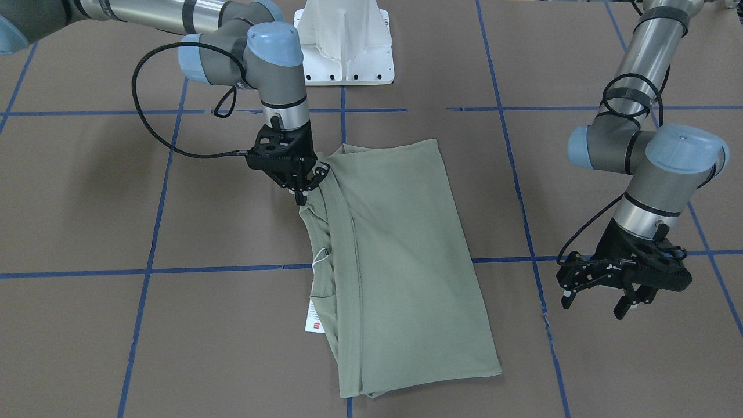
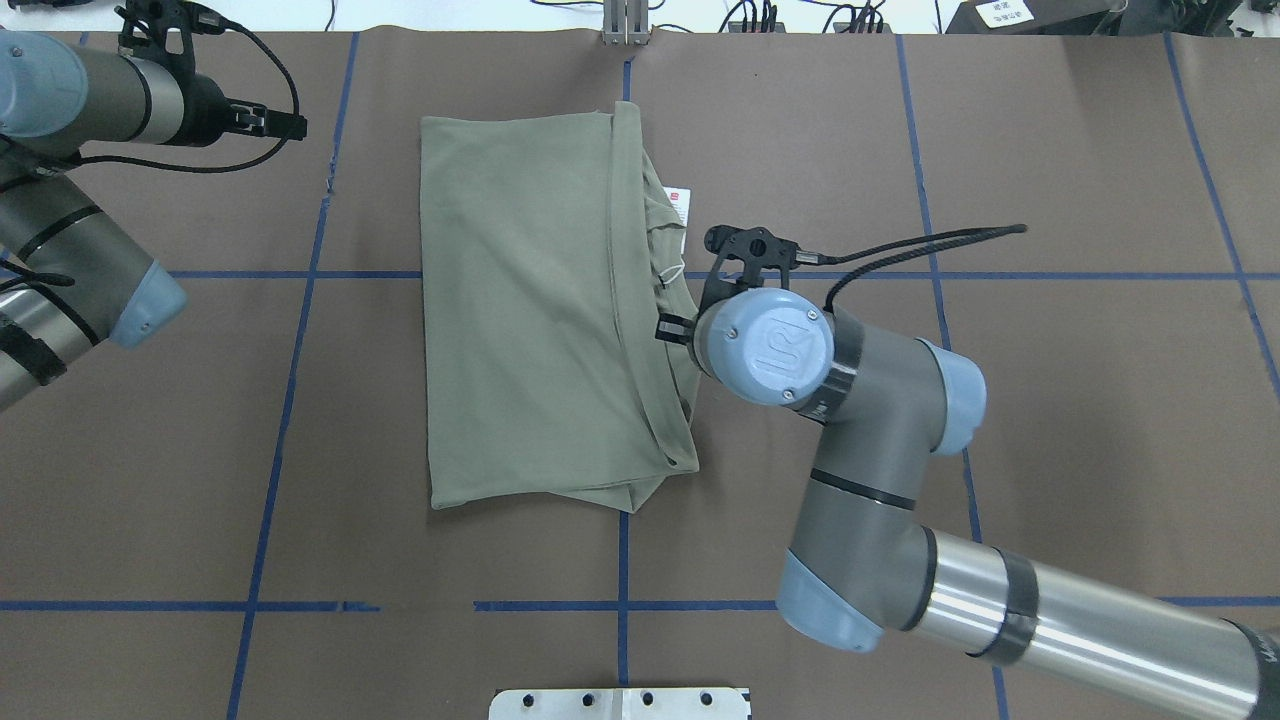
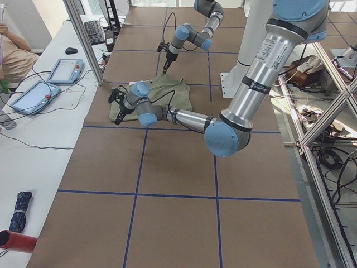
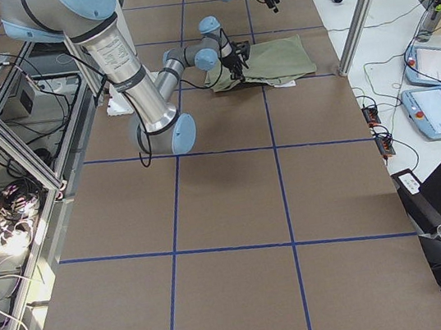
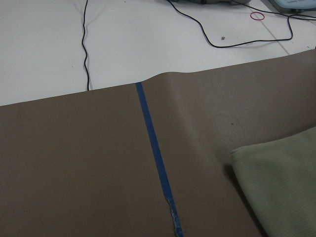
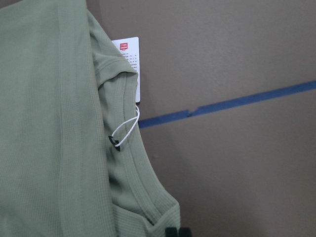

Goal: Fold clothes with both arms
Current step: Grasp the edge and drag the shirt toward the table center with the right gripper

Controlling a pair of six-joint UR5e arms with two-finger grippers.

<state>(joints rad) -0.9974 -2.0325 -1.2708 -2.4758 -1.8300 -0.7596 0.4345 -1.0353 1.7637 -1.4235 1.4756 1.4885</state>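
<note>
**Table** [image 1: 87,203], one: brown cover with a grid of blue tape.

**Arms**, two: right arm [image 1: 273,64] and left arm [image 1: 644,151], both reaching forward of the pedestal base [image 1: 343,46].

**Shirt** [image 1: 406,244], one: lies flat just forward of the base, a little to the robot's left of it.
- Progress: the sides appear already folded in, giving one long panel.
- The collar [image 1: 316,232] shows along the long edge on the robot's right.
- Judged roughly midway, with a crosswise fold or two likely left.

**Pedestal base**, one: white.

**Grippers**, two:
- Right gripper [image 1: 302,194]: forward of the base, at the shirt's collar-side edge. Its fingertips are drawn close together on the fabric, seemingly pinching it.
- Left gripper [image 1: 595,305]: well out from the base to the robot's left, clear of the shirt. Its fingers are spread wide and hold nothing.

**Hang tag** [image 1: 313,318], one: white, on a string, peeking from under the collar edge farthest from the base.
</note>
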